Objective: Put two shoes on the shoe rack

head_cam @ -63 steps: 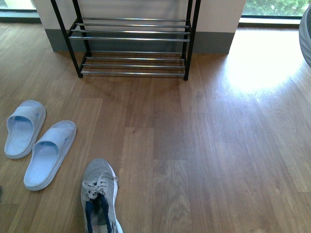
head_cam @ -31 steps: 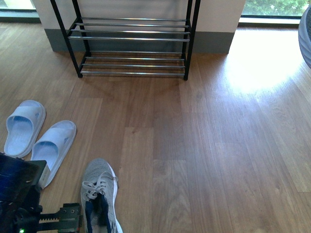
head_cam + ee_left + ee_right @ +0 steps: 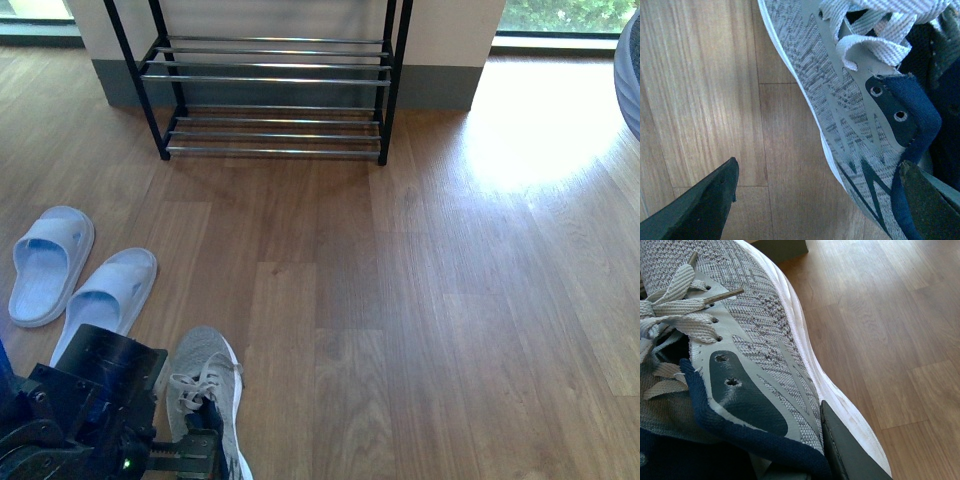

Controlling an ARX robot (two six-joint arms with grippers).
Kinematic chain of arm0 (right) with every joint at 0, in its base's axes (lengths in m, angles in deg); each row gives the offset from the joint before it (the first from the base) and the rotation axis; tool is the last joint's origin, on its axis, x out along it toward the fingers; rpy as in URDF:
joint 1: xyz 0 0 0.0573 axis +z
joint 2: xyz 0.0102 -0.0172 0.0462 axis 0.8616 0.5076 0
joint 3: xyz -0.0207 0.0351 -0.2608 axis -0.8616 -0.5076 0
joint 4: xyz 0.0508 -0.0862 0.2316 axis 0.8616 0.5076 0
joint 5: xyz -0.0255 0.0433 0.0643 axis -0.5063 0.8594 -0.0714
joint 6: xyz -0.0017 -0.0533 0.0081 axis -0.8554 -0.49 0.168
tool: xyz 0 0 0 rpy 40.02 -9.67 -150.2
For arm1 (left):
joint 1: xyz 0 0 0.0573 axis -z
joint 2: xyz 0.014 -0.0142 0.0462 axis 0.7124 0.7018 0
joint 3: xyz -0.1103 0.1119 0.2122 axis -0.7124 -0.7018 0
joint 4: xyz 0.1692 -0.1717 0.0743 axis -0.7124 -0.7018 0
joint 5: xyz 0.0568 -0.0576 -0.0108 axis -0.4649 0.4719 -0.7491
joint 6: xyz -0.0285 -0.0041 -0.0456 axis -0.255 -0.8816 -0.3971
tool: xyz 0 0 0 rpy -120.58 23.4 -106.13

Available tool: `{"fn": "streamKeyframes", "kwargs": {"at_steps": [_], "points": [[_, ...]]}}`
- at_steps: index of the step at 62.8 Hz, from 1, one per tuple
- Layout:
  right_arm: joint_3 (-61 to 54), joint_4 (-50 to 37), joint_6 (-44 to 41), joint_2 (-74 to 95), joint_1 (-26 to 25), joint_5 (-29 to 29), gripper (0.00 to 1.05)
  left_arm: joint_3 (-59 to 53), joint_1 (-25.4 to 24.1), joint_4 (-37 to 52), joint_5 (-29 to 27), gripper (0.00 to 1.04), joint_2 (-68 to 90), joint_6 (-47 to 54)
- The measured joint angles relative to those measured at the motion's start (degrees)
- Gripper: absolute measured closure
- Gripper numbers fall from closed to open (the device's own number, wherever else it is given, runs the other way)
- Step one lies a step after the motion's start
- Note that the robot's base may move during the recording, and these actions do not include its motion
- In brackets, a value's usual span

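One grey knit sneaker lies on the wood floor at the bottom left, toe pointing away. My left gripper is open at its heel end. In the left wrist view one finger is over bare floor beside the sneaker, and the other finger is at the navy collar. My right gripper is shut on the second grey knit sneaker; one finger presses its outer side, the other is hidden inside. The shoe rack stands at the far wall, its chrome bars bare.
Two pale blue slippers lie at the left, close to my left arm. A grey rounded thing shows at the right edge. A grey baseboard runs behind the rack.
My left arm has come in from the bottom left corner and moved down, over the slipper's near end, until its open gripper reached the floor sneaker's heel. The sneaker and slippers have not moved.
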Motion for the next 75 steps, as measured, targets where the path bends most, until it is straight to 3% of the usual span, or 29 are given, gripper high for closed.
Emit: {"fn": "streamKeyframes", "kwargs": {"at_steps": [8, 17, 59, 75], "points": [[0.0, 0.0, 0.0, 0.0, 0.0, 0.0, 1.03, 2.9, 0.6, -2.0, 0.0, 0.09, 2.0, -0.1], [0.0, 0.0, 0.0, 0.0, 0.0, 0.0, 1.03, 6.2, 0.7, -4.4, -3.7, 0.09, 3.6, -0.7], [0.0, 0.0, 0.0, 0.0, 0.0, 0.0, 1.03, 3.2, 2.4, -1.6, 7.3, 0.09, -3.7, 0.0], [0.0, 0.0, 0.0, 0.0, 0.0, 0.0, 1.03, 2.8, 2.6, -2.0, 5.0, 0.09, -2.9, 0.0]]}}
